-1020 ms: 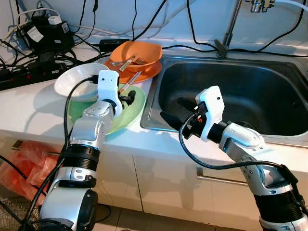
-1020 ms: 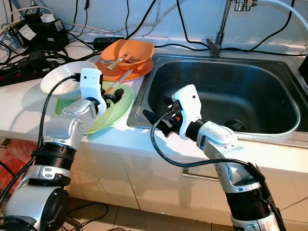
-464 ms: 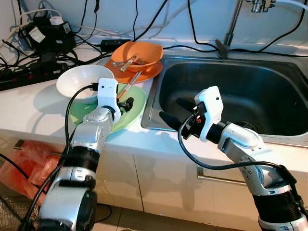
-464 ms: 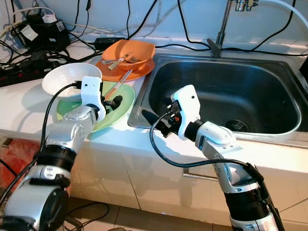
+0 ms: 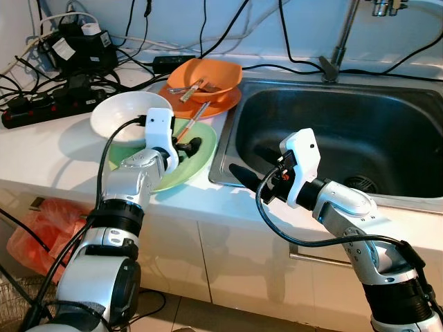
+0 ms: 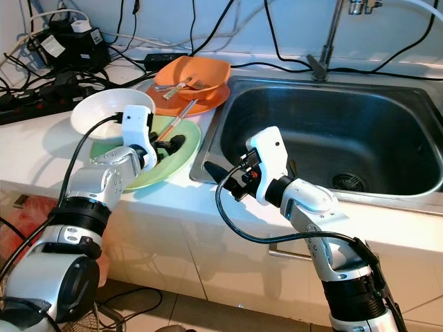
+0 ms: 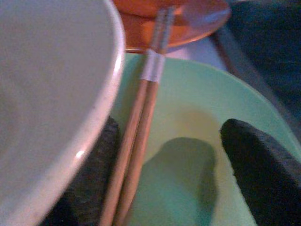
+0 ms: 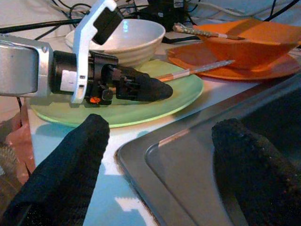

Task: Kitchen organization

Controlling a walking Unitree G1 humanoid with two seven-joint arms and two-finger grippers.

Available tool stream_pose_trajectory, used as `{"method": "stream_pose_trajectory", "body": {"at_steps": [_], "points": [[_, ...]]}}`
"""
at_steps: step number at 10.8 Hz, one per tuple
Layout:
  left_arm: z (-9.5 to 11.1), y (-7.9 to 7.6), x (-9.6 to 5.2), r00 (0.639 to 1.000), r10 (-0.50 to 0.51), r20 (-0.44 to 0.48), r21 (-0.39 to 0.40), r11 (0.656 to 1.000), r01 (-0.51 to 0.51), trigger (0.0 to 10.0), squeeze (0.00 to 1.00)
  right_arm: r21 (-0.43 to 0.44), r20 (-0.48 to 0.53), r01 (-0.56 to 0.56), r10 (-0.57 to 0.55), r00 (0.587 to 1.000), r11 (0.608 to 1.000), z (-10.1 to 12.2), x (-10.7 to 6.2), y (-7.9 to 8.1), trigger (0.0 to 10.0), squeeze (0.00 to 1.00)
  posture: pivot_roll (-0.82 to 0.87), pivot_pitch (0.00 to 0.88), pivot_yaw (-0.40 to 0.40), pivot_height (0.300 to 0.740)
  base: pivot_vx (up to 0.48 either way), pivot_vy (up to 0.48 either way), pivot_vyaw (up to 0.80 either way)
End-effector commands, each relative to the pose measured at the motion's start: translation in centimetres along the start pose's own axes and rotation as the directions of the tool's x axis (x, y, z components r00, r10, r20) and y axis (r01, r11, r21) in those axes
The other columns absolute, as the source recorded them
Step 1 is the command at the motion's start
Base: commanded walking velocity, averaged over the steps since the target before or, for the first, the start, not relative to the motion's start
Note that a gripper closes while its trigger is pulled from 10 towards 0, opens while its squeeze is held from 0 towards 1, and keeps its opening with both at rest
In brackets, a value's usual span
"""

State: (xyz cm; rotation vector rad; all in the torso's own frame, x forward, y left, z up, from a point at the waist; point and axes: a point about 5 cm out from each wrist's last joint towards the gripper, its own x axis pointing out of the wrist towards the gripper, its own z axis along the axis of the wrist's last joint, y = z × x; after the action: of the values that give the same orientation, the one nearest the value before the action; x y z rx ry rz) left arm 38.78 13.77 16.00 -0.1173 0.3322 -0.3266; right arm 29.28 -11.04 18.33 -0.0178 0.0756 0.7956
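Note:
A pair of wooden chopsticks [image 5: 190, 122] lies from the orange plate [image 5: 208, 105] down onto the green plate [image 5: 197, 162]. My left gripper [image 5: 187, 147] hovers open low over the green plate. In the left wrist view the chopsticks [image 7: 136, 141] run close beside one of its fingers [image 7: 91, 188], with nothing held. A white bowl [image 5: 128, 116] sits against the green plate's far left edge. An orange bowl [image 5: 211, 75] with utensils in it rests on the orange plate. My right gripper [image 5: 250, 166] is open and empty above the sink's front left corner.
The steel sink [image 5: 360, 124] takes up the right of the counter, with the tap's pipe [image 5: 340, 41] behind it. Power strips and tangled cables [image 5: 62, 52] crowd the back left. A red bag [image 5: 31, 232] hangs below the counter's front edge.
The head view has shifted slightly. My left gripper has sunk lower over the green plate, closer to the chopsticks. The right gripper stays about where it was.

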Motion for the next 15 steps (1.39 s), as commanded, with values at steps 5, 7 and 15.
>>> {"method": "stream_pose_trajectory", "body": {"at_steps": [5,7,15], "points": [[-5.2,0.7,-0.3,0.97,-0.048,-0.237,-0.077,0.997,0.03,0.0,0.0,-0.003,0.015,-0.003,0.003,1.0,1.0,0.4,-0.1,0.2,10.0,0.0,0.02,0.045,0.084,0.74,0.0,0.0,0.0],[-5.8,1.3,-0.6,0.963,-0.039,-0.265,-0.066,0.998,0.022,0.0,0.0,-0.002,0.015,0.0,0.0,1.0,1.0,0.3,-0.2,0.3,10.0,0.0,0.02,0.046,0.086,0.74,0.0,0.0,0.0],[-7.7,1.4,-1.0,0.947,-0.067,-0.315,-0.087,0.995,0.042,0.0,0.0,-0.004,0.016,0.0,0.0,1.0,1.0,0.3,-0.2,0.3,10.0,0.0,0.02,0.043,0.086,0.74,0.0,0.0,0.0]]}}
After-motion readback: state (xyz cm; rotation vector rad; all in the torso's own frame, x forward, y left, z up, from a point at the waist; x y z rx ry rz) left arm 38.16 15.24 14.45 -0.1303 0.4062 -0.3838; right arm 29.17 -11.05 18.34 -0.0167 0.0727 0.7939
